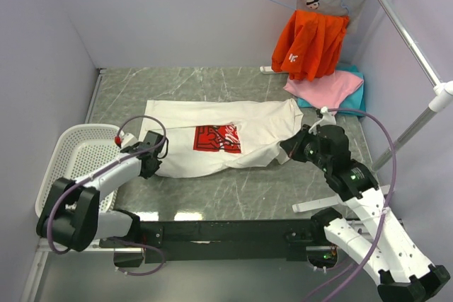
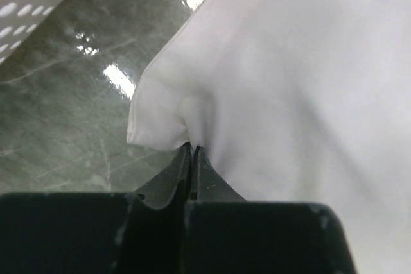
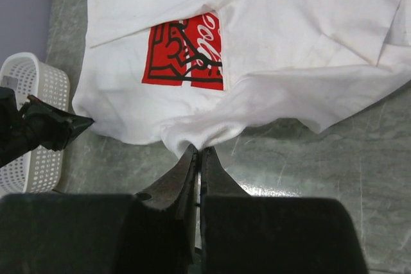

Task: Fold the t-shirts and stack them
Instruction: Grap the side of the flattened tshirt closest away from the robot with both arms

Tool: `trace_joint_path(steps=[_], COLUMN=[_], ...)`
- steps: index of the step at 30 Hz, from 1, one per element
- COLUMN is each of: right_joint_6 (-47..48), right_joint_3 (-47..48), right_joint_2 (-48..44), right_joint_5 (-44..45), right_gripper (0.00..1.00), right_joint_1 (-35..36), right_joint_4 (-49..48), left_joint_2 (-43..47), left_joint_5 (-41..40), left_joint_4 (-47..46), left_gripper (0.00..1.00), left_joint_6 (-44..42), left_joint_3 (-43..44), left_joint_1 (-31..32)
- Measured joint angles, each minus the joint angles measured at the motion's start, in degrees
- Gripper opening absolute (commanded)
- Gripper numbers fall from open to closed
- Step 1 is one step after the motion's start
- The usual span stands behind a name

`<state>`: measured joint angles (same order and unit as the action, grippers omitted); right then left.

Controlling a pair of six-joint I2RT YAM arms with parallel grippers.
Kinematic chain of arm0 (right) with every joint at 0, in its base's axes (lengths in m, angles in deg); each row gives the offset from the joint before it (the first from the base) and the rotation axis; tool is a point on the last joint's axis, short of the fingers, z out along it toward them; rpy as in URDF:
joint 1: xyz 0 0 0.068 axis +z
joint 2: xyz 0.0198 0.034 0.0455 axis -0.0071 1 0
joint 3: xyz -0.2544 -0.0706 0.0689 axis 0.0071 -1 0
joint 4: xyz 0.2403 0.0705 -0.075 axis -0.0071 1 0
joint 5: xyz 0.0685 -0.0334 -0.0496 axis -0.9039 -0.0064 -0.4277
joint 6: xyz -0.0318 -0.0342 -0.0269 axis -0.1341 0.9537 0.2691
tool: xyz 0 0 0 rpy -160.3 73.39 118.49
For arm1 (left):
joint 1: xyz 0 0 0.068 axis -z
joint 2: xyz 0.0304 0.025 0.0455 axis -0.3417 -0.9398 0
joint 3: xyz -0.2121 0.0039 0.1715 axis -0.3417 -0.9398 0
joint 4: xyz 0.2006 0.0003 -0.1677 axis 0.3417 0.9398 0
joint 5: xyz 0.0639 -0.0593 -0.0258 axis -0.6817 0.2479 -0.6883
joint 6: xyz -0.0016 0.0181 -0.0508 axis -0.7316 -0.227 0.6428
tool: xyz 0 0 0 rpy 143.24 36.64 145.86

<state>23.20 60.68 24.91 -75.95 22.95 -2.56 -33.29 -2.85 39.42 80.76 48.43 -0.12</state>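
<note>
The white t-shirt (image 1: 212,143) with a red square print (image 1: 216,138) lies partly folded across the middle of the green marble table. My left gripper (image 1: 157,148) is shut on its left edge; the wrist view shows the cloth (image 2: 289,81) pinched at the fingertips (image 2: 192,149). My right gripper (image 1: 289,148) is shut on the shirt's near right edge, with the cloth (image 3: 257,49) bunched at the tips (image 3: 200,150). A pink t-shirt (image 1: 323,88) lies on a teal one (image 1: 354,90) at the back right.
A white perforated basket (image 1: 74,164) stands at the table's left edge, also in the right wrist view (image 3: 29,126). An orange garment (image 1: 311,44) hangs on a hanger at the back right wall. A slanted metal rod (image 1: 403,33) crosses the right side.
</note>
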Motion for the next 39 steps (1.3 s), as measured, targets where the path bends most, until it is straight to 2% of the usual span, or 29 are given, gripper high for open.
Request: trace_joint_path(steps=[10, 17, 21, 25, 30, 35, 39], right_joint_6=[-5.88, -9.86, -10.64, -10.91, -12.90, -14.29, -13.20], right_joint_3=[1.31, 1.36, 1.27, 0.20, -0.92, -2.51, -3.61], right_joint_2=[-8.00, -12.31, -12.79, -13.22, -13.29, -12.35, -6.54], right_joint_5=[-0.52, -5.73, -8.33, -10.99, -9.94, -4.48, -0.68], right_gripper=[0.00, 0.00, 0.00, 0.00, 0.00, 0.00, 0.00], right_joint_1=[0.00, 0.00, 0.00, 0.02, 0.02, 0.00, 0.02], right_joint_4=[11.37, 22.29, 28.76, 31.15, 30.32, 22.71, 16.48], left_joint_2=[16.02, 18.88, 21.44, 23.47, 21.46, 16.65, 13.35], left_joint_5=[9.81, 13.29, 13.03, 11.76, 10.97, 10.67, 9.25], left_joint_4=[5.09, 11.56, 15.54, 17.99, 18.25, 16.31, 14.19], left_gripper=[0.01, 0.01, 0.01, 0.01, 0.01, 0.01, 0.01], left_joint_6=[-3.48, -3.74, -3.30, -2.62, -2.80, -3.06, -3.91], left_joint_3=[-0.42, 1.01, 4.24, 6.86, 7.61, 6.40, 6.54], left_joint_1=[0.07, 1.88, 1.99, 1.99, 1.99, 1.99, 1.97])
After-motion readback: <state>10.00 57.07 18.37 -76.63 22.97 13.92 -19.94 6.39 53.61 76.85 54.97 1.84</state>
